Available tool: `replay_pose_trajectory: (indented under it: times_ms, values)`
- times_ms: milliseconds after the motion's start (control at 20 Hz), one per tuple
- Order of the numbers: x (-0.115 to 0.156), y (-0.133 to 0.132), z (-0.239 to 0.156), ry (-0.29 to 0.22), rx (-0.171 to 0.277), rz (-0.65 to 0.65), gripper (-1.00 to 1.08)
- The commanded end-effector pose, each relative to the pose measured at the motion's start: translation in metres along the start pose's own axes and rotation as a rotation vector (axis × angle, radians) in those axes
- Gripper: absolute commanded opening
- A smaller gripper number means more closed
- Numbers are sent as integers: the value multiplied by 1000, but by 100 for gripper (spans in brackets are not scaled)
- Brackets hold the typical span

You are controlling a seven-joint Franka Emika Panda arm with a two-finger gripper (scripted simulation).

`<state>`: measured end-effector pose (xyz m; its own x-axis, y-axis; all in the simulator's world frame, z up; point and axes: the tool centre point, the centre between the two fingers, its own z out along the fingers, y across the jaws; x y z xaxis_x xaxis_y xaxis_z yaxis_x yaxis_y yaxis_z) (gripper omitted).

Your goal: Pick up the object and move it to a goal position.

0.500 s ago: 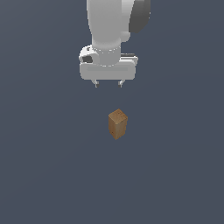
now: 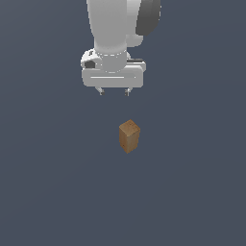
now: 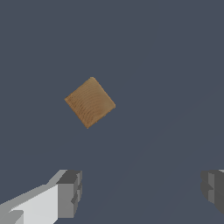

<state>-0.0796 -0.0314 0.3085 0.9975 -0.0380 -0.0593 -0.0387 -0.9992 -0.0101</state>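
Note first the orientation of the object point(image 2: 129, 136): you see it standing upright on the desk point(image 2: 48, 192), its long axis vertical and its small square top facing up. In the wrist view the top face point(image 3: 90, 102) appears as a diamond, so its corners, not its flat sides, are turned toward the line between the two fingers. Its surface is tan-brown with a wood-like grain, curved rings showing on top and a lighter and a darker side face visible in the exterior view. It is narrower than the white hand point(image 2: 114, 92). Your hand hangs above the object, apart from it, offset slightly toward the exterior view's left. The fingers point(image 3: 69, 193) are spread wide apart and hold nothing. The object stands free, touching only the desk.
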Motion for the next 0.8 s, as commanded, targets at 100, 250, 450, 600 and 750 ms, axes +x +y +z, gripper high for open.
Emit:
replay_pose_trajectory:
  times_ms: [100, 250, 450, 600, 750]
  values:
    - [0, 2, -1, -1, -1, 2, 100]
    - [2, 1, 2, 0, -1, -12, 100]
    - [6, -2, 8, 3, -4, -52, 100]
    - [12, -7, 16, 7, -7, -100, 100]
    - [19, -12, 26, 13, -11, -162, 100]
